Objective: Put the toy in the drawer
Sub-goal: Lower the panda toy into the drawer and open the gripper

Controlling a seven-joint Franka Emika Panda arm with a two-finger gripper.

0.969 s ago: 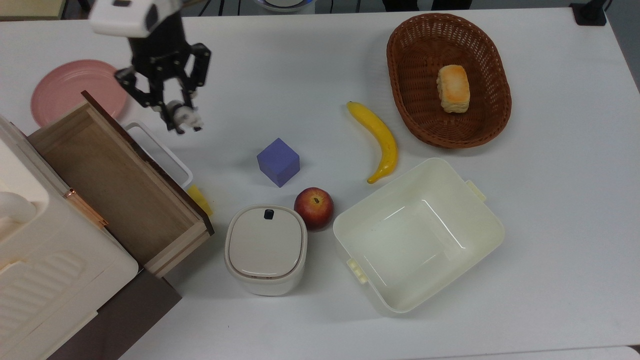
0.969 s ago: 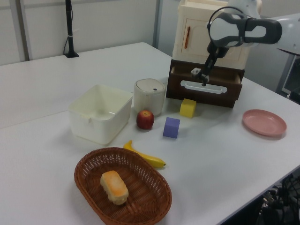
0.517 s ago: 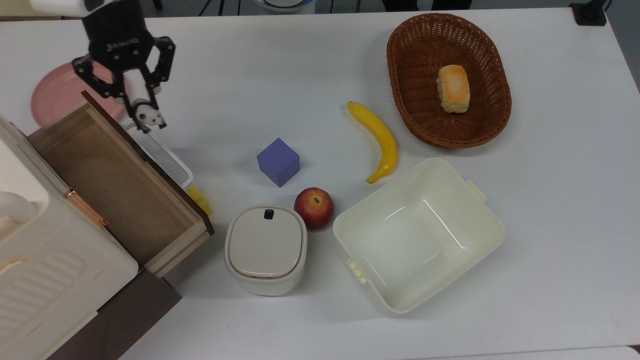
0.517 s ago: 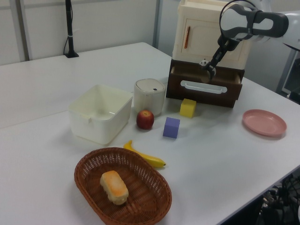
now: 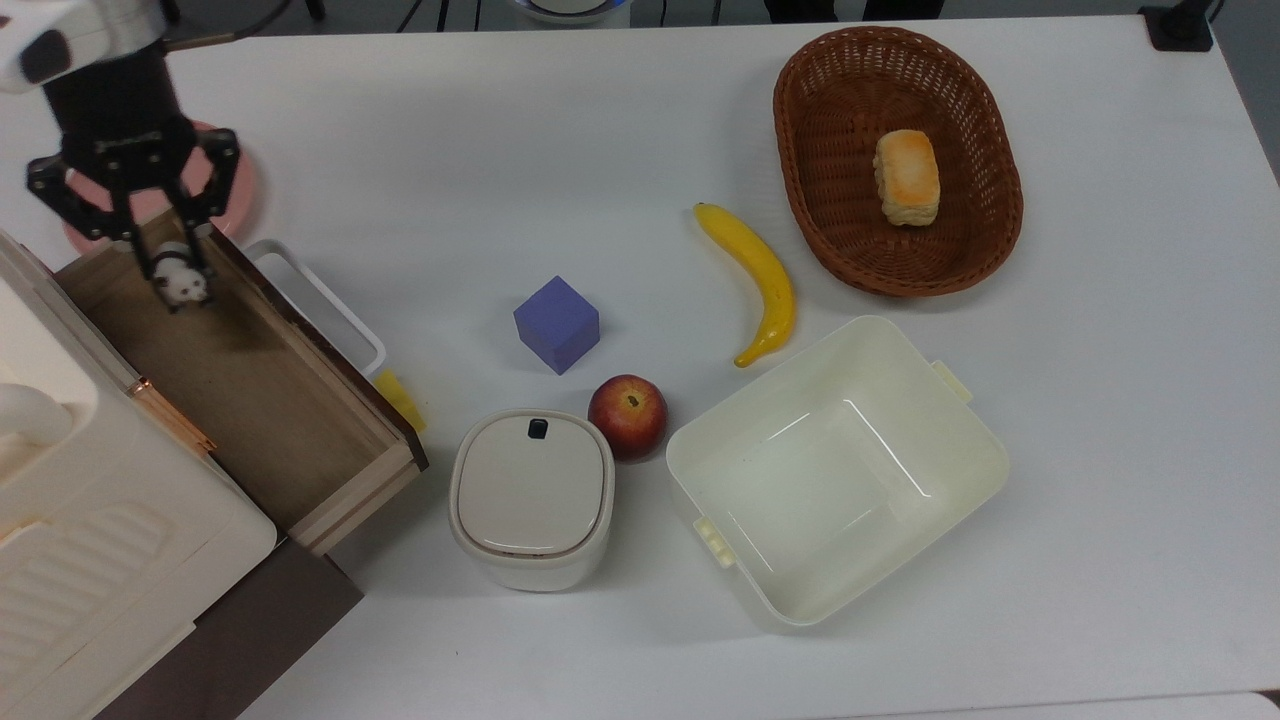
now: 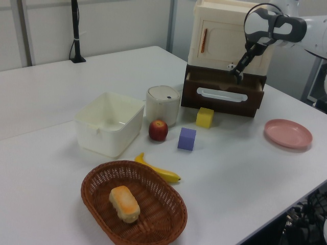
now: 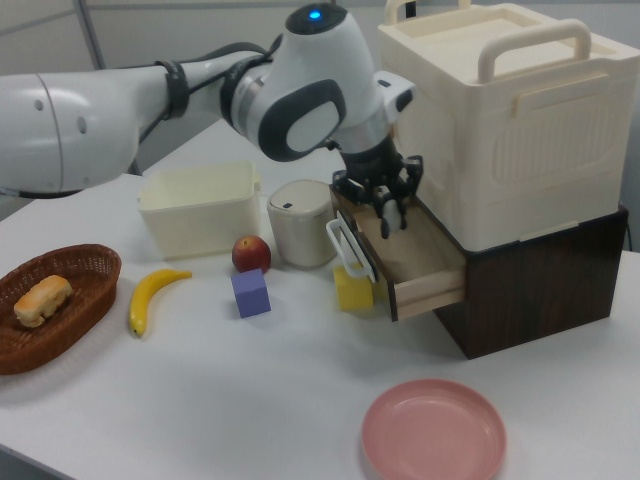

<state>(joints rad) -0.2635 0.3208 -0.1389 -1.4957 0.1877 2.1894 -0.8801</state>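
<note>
I'm pinching the panda toy [image 5: 180,284] in my gripper [image 5: 178,285], fingers clenched on its body; it's hanging over the open wooden drawer [image 5: 330,478], at the end nearest the pink plate [image 5: 238,190], inside the front panel; looks light, rigid, smooth plastic, so probably slippery; a grip across the torso seems safest, not the legs; small drop should be harmless.

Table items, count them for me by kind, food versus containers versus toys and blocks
Food: 3, banana, apple, bread
Containers: 4, basket, tub, lidded canister, pink plate
Toys and blocks: 3, panda toy, purple cube, yellow block
Total: 10
</note>
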